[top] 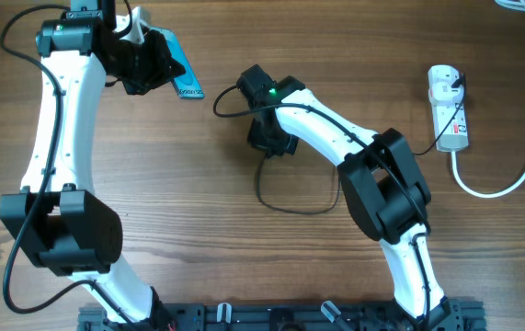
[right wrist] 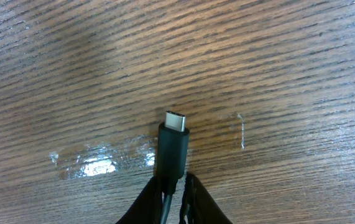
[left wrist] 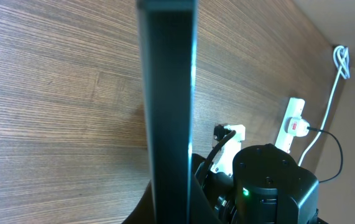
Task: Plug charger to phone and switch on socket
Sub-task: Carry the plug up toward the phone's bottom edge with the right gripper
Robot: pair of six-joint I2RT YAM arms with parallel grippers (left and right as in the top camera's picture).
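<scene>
The phone (top: 187, 77), teal screen up, is at the table's far left, and my left gripper (top: 156, 62) is shut on its end. In the left wrist view the phone (left wrist: 168, 93) is a dark, edge-on bar rising from the jaws. My right gripper (top: 269, 138) is mid-table, its fingers (right wrist: 155, 202) closing on the charger (right wrist: 173, 146) just behind the metal-tipped connector, which points away over the wood. The black cable (top: 285, 204) loops on the table below it. The white socket (top: 448, 106) lies far right, with a plug in it.
A thick white cord (top: 519, 175) trails from the socket and curves along the right edge. The socket (left wrist: 292, 121) and my right arm (left wrist: 270, 180) show in the left wrist view. A patch of clear tape (right wrist: 96, 163) sticks to the wood.
</scene>
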